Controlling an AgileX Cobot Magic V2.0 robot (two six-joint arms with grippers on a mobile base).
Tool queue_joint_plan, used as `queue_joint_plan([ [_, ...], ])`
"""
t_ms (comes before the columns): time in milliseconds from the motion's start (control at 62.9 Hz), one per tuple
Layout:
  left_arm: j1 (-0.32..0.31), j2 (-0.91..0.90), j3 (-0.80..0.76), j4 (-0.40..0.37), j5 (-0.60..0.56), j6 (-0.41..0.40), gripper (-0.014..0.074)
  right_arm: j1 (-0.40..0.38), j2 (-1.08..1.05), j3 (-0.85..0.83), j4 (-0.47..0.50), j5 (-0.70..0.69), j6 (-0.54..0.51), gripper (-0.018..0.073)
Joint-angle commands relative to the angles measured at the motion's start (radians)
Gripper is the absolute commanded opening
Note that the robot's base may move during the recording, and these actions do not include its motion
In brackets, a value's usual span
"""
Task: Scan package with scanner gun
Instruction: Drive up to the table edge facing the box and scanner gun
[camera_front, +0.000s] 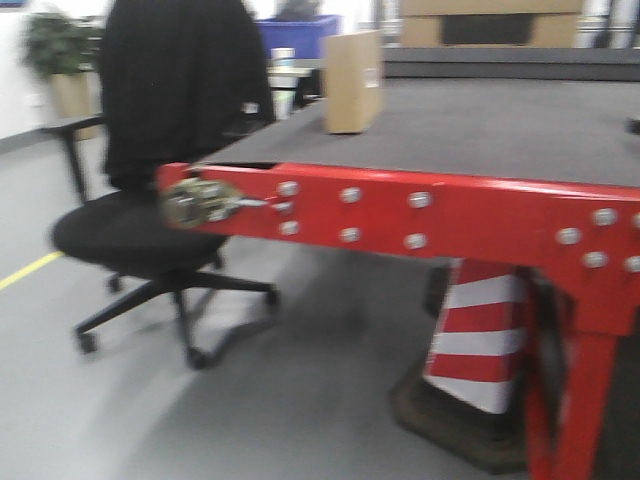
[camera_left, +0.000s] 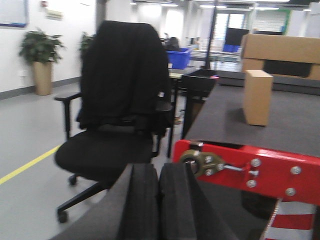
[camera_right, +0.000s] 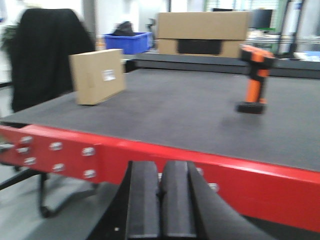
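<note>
Scan not yet begun. Package (camera_right: 97, 76) is standing on desk (camera_right: 190, 120); scanner gun (camera_right: 255, 82) is standing upright well apart, untouched. Left gripper (camera_left: 158, 175), right gripper (camera_right: 160, 172): both pressed together, empty, hovering short of desk.

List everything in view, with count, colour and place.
package: 1, brown, upright on table
scanner gun: 1, orange-black, standing on table, apart from package
larger cardboard box: 1, brown, dark panel, beyond table
table: 1, grey top, red frame
office chair: 1, black, beside table
cone: 1, red-white, under table
bin: 1, blue, background
potted plants: 2, green, one by wall, one partly hidden behind chair
left hand: 1, black, shut, before table corner
right hand: 1, black, shut, before table edge
</note>
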Motion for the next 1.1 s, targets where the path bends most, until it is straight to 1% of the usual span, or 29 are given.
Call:
queue_joint_plan([
  [0,-0.001,-0.004,-0.003,0.005,-0.019,-0.005,-0.0111,0.008,-0.004,0.000,-0.006,-0.019,0.005,-0.0168],
  [1081,-0.001,-0.004,-0.003,0.005,-0.019,-0.005,-0.0111,0.010,-0.004,0.000,-0.006,-0.019,0.005,-0.0168],
])
